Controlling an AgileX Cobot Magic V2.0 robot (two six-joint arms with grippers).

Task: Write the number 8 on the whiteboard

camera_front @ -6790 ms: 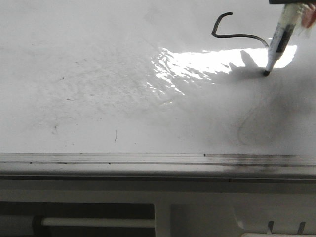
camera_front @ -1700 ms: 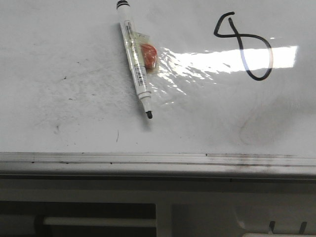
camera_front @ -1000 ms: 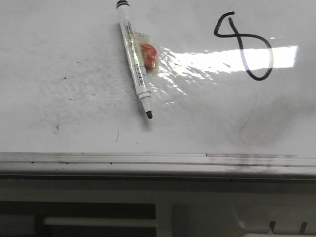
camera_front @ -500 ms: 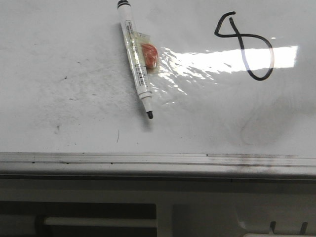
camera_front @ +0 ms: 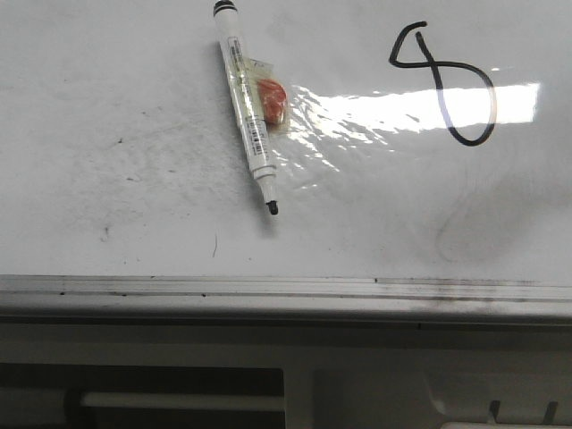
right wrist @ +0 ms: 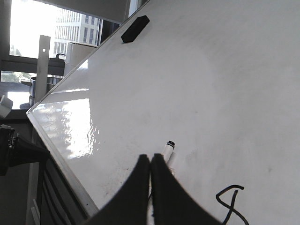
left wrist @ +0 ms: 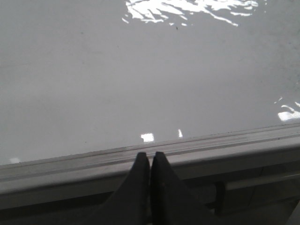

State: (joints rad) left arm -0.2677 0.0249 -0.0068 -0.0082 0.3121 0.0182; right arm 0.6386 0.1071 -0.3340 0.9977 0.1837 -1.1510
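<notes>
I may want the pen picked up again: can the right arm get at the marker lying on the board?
Probably yes. The marker lies flat on the whiteboard, uncovered, with bare board all round. The right gripper hangs above it, fingers shut, so they must open first.

Whiteboard (camera_front: 134,179) mostly open for you: left half and the strip along the near edge are bare. Obstacles: marker (camera_front: 246,107) lying flat w/ an orange tag (camera_front: 271,100) touching it, mid-board toward the far edge, tip pointing to the near edge. Number 8 (camera_front: 444,82) sits near the far right corner, well apart from the marker; room between them. A black block (right wrist: 135,22) lies at a board edge in the right wrist view.
</notes>
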